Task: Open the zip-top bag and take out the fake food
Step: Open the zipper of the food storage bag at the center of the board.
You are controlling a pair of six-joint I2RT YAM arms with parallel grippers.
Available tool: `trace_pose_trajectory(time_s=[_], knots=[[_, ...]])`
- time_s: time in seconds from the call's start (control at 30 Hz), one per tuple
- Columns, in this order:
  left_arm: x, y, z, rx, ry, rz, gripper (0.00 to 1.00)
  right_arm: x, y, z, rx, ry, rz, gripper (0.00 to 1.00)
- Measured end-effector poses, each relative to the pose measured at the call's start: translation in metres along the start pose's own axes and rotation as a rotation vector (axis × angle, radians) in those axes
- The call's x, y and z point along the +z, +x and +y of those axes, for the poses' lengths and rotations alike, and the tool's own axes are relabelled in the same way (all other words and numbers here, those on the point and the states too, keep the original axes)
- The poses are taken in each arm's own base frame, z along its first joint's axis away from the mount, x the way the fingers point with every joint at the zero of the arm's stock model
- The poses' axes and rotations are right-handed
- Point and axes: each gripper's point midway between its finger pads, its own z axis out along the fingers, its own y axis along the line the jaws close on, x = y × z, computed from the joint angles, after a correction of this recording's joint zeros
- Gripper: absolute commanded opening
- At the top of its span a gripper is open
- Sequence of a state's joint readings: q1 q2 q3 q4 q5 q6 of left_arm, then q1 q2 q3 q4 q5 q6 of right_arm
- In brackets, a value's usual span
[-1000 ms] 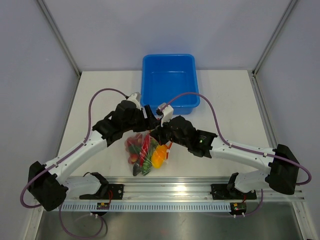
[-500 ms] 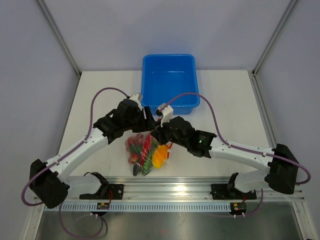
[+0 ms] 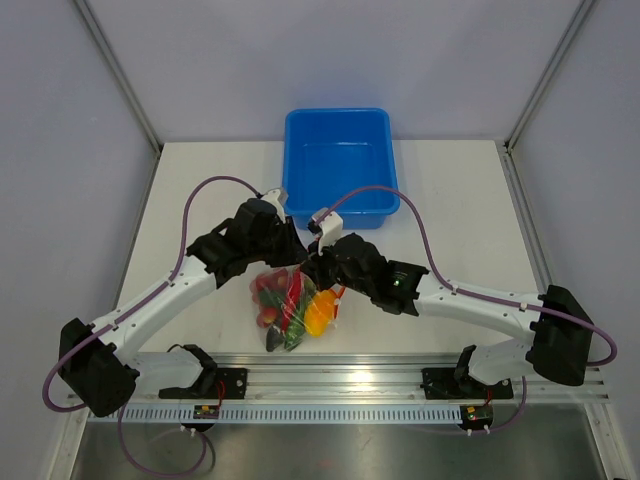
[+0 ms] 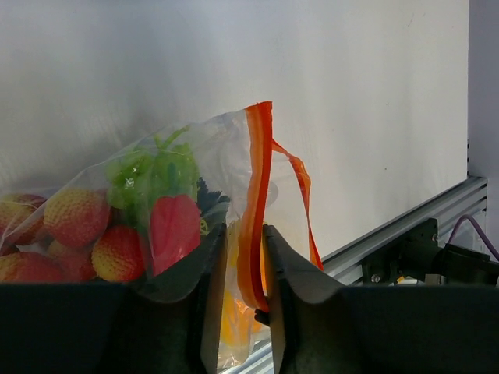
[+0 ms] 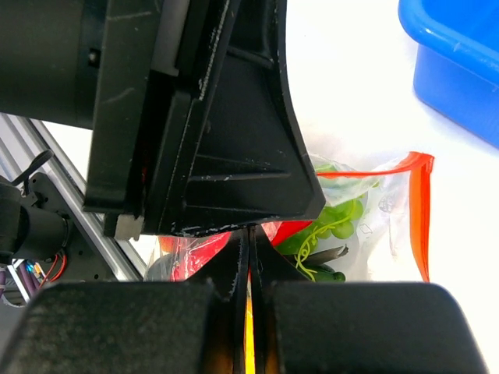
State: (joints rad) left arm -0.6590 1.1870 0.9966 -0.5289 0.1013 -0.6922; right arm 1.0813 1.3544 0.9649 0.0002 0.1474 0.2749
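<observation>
The zip-top bag [image 3: 290, 300] lies between the two arms, full of fake food [image 3: 318, 312]. In the left wrist view its orange-red zip strip [image 4: 257, 179] stands up between the fingers of my left gripper [image 4: 243, 257]. Those jaws are a narrow gap apart, the strip against the right finger. Red and yellow balls [image 4: 74, 218], a red piece [image 4: 173, 226] and green vegetables [image 4: 148, 171] show through the plastic. My right gripper [image 5: 249, 249] is shut on the bag's other lip, a thin orange-yellow line between its fingers. Green pieces [image 5: 335, 214] lie beyond.
A blue tub [image 3: 292, 170] stands behind the bag at the middle back of the table. The metal rail [image 4: 405, 226] runs along the near edge. The left gripper's black body [image 5: 218, 117] fills the right wrist view just above the right fingers.
My left gripper's jaws have come much closer together around the bag's zip strip. Both arms have shifted slightly. The right gripper has stayed shut on the bag.
</observation>
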Motion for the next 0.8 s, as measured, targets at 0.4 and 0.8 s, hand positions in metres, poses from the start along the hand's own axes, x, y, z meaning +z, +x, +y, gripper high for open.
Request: trace_pose_trajectory(time_s=[0.4,0.8], knots=[[-0.001,-0.001,-0.006,0.007,0.025,0.000,0.00,0.001,0.000,0.003,-0.006,-0.005,0.002,0.07],[0.000,-0.002,-0.007,0.012,0.030,-0.005,0.00,-0.023,-0.024,-0.006,0.016,0.041,-0.099,0.22]])
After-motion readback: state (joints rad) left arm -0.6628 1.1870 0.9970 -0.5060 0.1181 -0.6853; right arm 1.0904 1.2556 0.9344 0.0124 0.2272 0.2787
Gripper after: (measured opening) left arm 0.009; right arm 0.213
